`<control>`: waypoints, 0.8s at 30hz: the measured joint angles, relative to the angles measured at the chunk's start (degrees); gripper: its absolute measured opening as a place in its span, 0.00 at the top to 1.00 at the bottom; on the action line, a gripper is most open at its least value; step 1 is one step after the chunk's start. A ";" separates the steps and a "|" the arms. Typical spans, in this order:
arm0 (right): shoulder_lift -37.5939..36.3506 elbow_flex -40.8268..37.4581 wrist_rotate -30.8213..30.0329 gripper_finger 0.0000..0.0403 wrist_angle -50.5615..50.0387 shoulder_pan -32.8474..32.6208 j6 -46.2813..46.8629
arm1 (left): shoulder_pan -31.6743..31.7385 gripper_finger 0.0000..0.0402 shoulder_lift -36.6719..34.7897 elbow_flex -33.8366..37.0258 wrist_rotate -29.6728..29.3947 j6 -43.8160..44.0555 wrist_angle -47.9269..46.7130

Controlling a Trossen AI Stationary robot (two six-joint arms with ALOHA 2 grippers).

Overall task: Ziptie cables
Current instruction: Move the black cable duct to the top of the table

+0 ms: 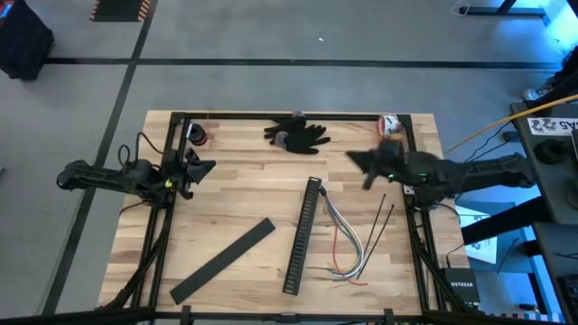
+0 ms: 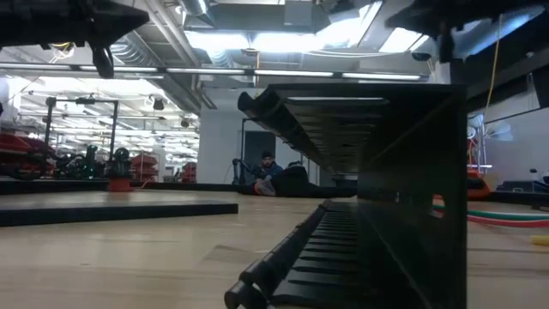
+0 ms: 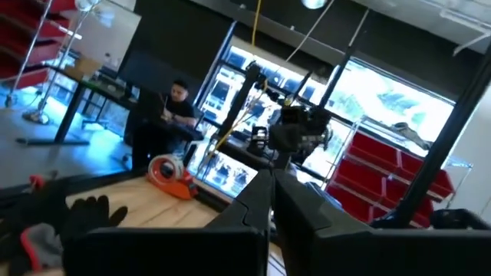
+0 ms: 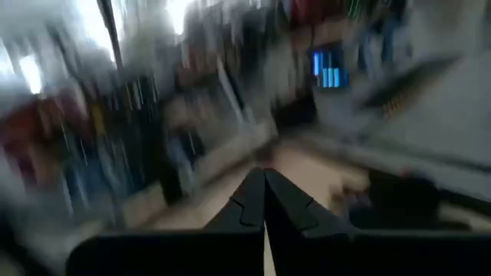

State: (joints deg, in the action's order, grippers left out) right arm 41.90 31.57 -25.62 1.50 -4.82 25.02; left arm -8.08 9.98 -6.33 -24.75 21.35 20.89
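The cables (image 1: 348, 242) are a loose bundle of thin grey, white and red wires lying on the table just right of the long comb-slotted bar (image 1: 302, 236). In the low view the cables (image 2: 502, 215) show at the right behind the bar (image 2: 369, 206). Two thin dark zipties (image 1: 380, 225) lie side by side to the right of the cables. My right gripper (image 1: 359, 162) is shut and empty above the table, beyond the zipties towards the far edge; its wrist view shows the closed gripper (image 4: 263, 178). My left gripper (image 1: 206, 168) waits shut at the table's left side, also seen closed (image 3: 270, 182).
A flat black strip (image 1: 223, 260) lies slanted left of the bar. A black glove (image 1: 296, 134) rests by the far edge, a tape roll (image 1: 197, 135) at the far left corner, a small red-white item (image 1: 390, 124) at the far right. A person (image 3: 178, 103) sits beyond the table.
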 joint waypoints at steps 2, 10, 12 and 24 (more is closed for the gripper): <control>7.42 5.29 4.15 1.00 -9.42 -0.02 -0.41 | 0.00 0.98 -0.02 -0.02 0.00 0.90 -1.29; 35.02 17.85 21.44 1.00 -20.78 -0.08 -2.55 | -0.02 0.98 -0.07 -0.04 0.08 3.77 -7.98; 41.09 19.85 22.82 1.00 -21.80 -0.12 -1.52 | -0.02 0.98 -0.09 -0.06 0.91 3.78 -8.64; 54.08 27.91 22.66 1.00 -32.24 -0.08 -1.49 | -0.07 0.98 -0.10 -0.11 7.58 6.34 -16.49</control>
State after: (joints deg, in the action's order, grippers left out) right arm 95.98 59.48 -2.96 -30.74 -4.91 23.53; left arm -8.14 9.88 -6.44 -17.17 27.69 4.40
